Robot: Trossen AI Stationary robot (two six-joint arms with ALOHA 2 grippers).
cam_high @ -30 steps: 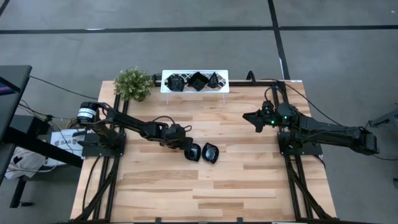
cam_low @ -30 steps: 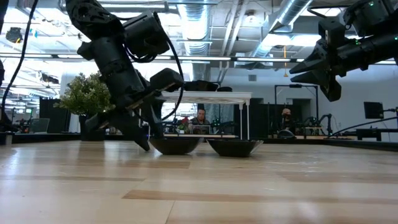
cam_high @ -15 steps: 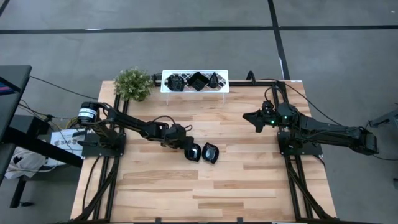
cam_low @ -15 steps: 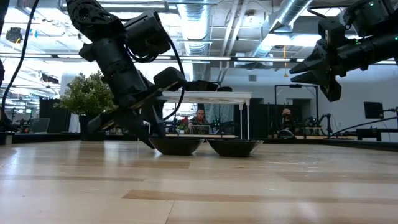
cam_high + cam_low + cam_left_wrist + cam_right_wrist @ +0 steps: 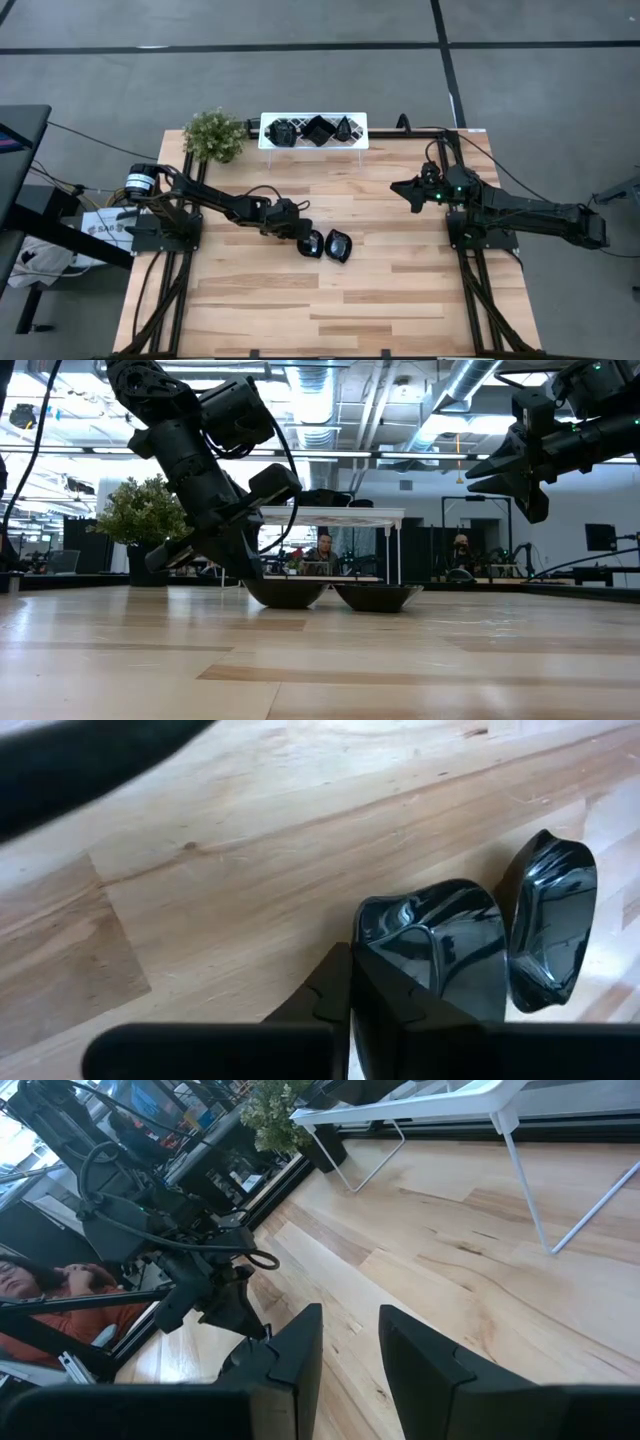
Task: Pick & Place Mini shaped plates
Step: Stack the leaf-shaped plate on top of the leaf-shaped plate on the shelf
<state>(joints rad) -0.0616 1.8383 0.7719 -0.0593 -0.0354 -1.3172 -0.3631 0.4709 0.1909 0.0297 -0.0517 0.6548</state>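
Now your left claw (image 5: 350, 982) has clamped onto a plate's rim.
The gripped mini plate (image 5: 440, 942) sits mid-table touching its twin (image 5: 550, 920); lift next. Your right claw (image 5: 350, 1342) waits unclenched.

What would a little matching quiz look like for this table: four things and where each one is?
1. left gripper
2. right gripper
3. plant
4. white rack

a. far left corner of the table
b. raised above the table, open
c. far edge, holding black dishes
d. shut on the rim of a black dish

Pairs: 1-d, 2-b, 3-a, 4-c
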